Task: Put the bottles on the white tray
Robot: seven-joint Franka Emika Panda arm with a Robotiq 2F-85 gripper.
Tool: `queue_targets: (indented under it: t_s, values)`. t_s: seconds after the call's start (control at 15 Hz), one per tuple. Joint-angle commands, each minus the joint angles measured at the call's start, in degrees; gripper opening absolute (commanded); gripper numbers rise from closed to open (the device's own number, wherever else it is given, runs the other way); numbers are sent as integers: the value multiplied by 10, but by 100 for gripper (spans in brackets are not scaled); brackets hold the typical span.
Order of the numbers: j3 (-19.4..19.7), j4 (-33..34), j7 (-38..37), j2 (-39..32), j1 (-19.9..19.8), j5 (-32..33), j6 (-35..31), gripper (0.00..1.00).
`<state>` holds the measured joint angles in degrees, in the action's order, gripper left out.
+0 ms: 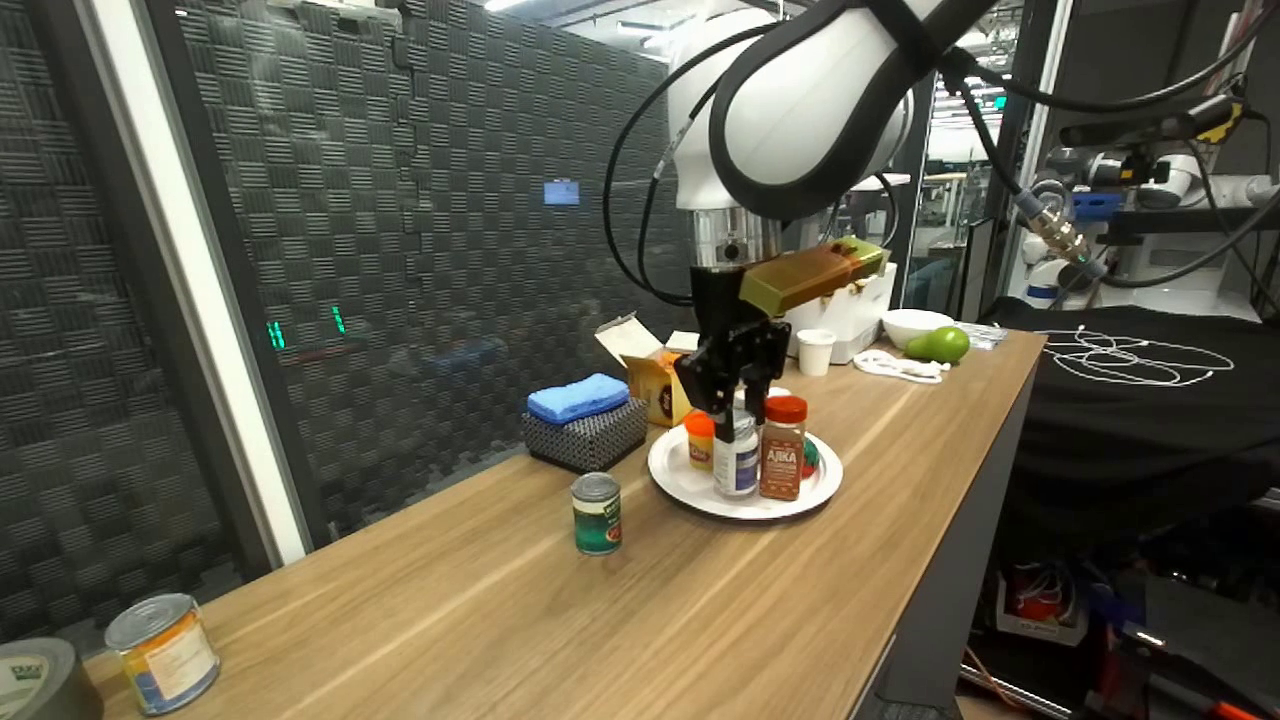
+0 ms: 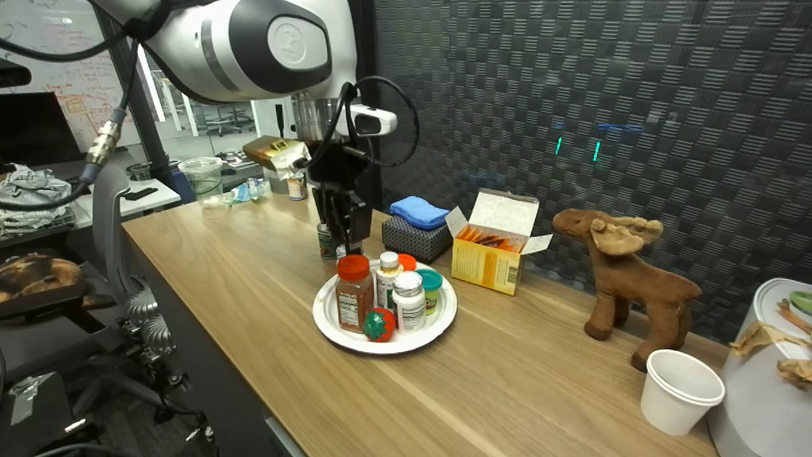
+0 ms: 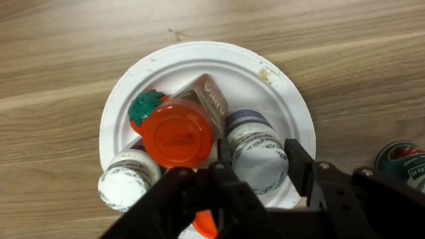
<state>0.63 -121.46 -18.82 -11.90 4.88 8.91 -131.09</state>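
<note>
Gripper [image 3: 259, 147] pinched white bottle [image 1: 737, 470] near its top, just beside red-capped spice bottle [image 1: 783, 460] on white tray [image 3: 206, 50]; gripped high, I judged, for tight spacing.

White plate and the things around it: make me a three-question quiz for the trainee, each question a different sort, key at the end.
1. On the white plate, what colour is the lid of the Ajika bottle?
A) blue
B) red
C) white

2. True or false: the blue cloth lies on top of the dark box.

3. Fill in: in the wrist view, a white-topped bottle shows between the two ____ of the gripper.

Key:
1. B
2. True
3. fingers
</note>
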Motion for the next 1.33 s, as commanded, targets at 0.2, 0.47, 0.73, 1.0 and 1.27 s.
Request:
queue_targets:
  t_s: [0.2, 0.47, 0.73, 1.0, 1.27]
  values:
    - [-3, 21, -3, -6, 2, 2, 29, 84]
    - [-14, 47, -1, -9, 8, -11, 26, 100]
    - [-31, 79, 8, -28, 15, -26, 13, 100]
    - [-45, 103, 23, -50, 24, -32, 6, 100]
    - [-59, 129, 52, -80, 26, -58, -3, 100]
